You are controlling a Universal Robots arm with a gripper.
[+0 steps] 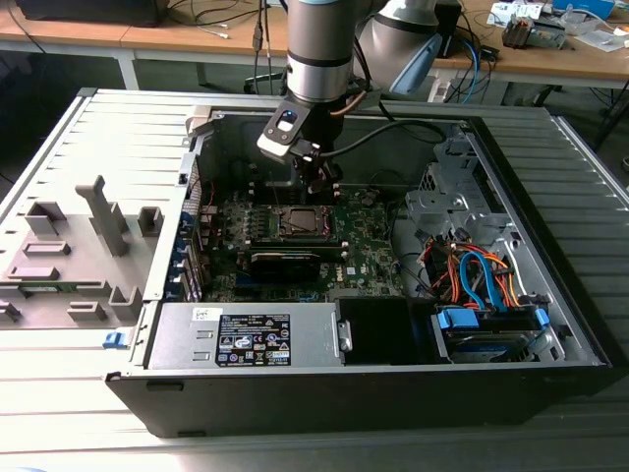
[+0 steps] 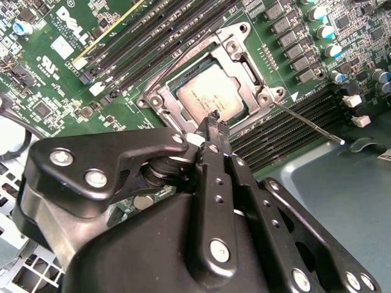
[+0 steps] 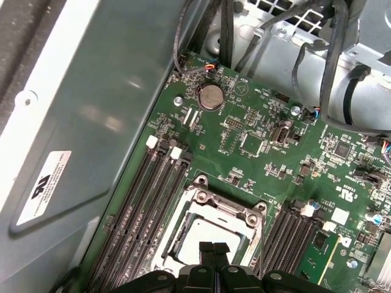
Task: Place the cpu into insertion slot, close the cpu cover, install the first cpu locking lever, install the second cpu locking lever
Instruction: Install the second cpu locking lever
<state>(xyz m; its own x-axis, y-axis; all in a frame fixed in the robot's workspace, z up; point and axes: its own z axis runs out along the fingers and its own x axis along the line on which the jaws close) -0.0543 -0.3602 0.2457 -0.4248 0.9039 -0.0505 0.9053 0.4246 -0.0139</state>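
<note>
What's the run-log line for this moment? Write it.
cpu seated | cpu cover down over it | gripper shut, tips at cover's edge | one locking lever sticking out free

Soft, even room light; case (image 1: 393, 393) interior dimmer; faint sheen on cpu (image 2: 211, 97); possibly mild edge distortion, wrist views.

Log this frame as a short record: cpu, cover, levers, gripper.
cpu cover: down flat over the cpu
cpu: metal top showing through the cover's window
side lever: lies along the cover's edge; latch state unclear
loose lever: angles out over the memory slots, looks unlatched
gripper: by the cover's edge, jaws shut, nothing seen held
</note>
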